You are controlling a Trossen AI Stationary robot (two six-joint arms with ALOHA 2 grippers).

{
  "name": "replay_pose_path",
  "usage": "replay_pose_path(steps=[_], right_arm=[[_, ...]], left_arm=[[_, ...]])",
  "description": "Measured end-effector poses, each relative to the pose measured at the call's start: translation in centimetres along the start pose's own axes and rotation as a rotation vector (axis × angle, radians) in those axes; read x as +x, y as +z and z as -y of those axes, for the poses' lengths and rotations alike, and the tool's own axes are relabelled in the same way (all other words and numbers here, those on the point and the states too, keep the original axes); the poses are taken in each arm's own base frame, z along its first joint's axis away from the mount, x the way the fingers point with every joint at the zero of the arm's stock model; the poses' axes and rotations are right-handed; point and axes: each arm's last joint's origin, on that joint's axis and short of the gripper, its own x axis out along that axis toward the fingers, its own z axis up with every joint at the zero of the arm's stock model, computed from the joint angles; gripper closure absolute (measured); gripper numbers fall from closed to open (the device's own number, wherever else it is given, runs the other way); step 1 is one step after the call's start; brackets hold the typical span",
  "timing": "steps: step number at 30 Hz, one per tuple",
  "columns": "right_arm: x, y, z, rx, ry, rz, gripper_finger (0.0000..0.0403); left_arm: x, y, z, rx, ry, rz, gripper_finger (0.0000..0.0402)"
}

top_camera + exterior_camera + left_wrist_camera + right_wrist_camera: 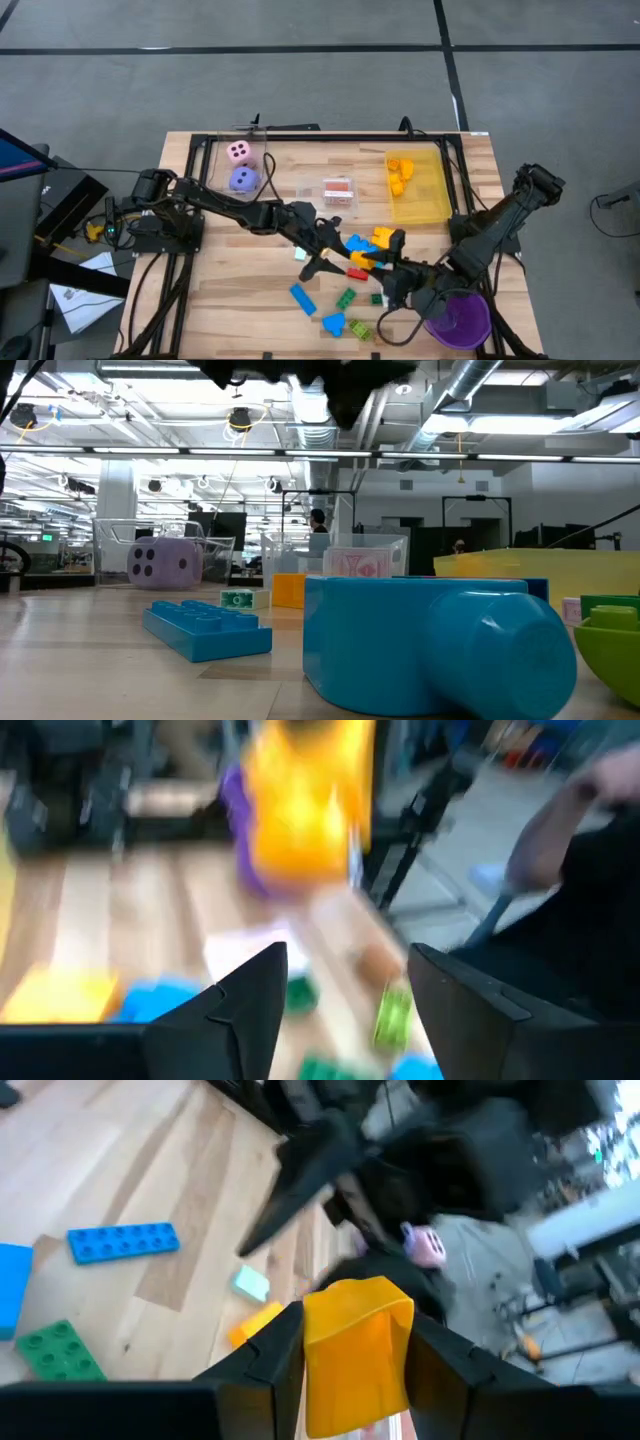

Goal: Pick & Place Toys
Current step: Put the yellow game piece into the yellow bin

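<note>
The right gripper [352,1342] is closed on a yellow brick [357,1352], which sits squarely between its two fingers and is lifted above the worktop [240,290]. Just beside it, facing it, the left gripper [345,995] stands about half open with nothing between its fingers; the yellow brick shows as a blur straight ahead of it, clear of its tips. Below and around the two grippers lies a loose scatter of bricks: a flat blue brick [303,299] and a green brick [345,298] on the left gripper's side, an orange brick [384,237] just beyond the grippers, and what looks like a red brick [357,273] under them, though it is partly covered. Close by the right gripper's arm stands a purple cup [459,319]. Farther off are a small clear box of pink cards [339,191], a yellow bin [430,199] holding orange bricks [400,172], and, well apart, a purple die [244,179] and a pink die [239,152].
</note>
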Motion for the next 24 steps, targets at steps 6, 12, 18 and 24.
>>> replay_pose_path(steps=[6, 12, 18, 24], right_arm=[[-1.4, -2.1, 2.6, 0.160, -0.081, -0.107, 0.0274], [-1.4, -6.4, 5.5, 0.365, -0.305, -0.270, 0.0274], [-0.4, -11.3, 8.8, 0.683, -0.565, -0.411, 0.0274], [1.7, -15.2, 10.5, 0.924, -0.642, -0.520, 0.0274]], left_arm=[[-1.7, -0.8, 0.8, 0.017, 0.039, -0.169, 0.0189], [-3.5, -1.5, 3.0, 0.098, 0.051, -0.177, 0.0189], [-6.6, -1.3, 3.8, 0.076, 0.266, -0.105, 0.0188], [-9.0, -2.0, 4.0, 0.064, 0.339, -0.002, 0.0188]])
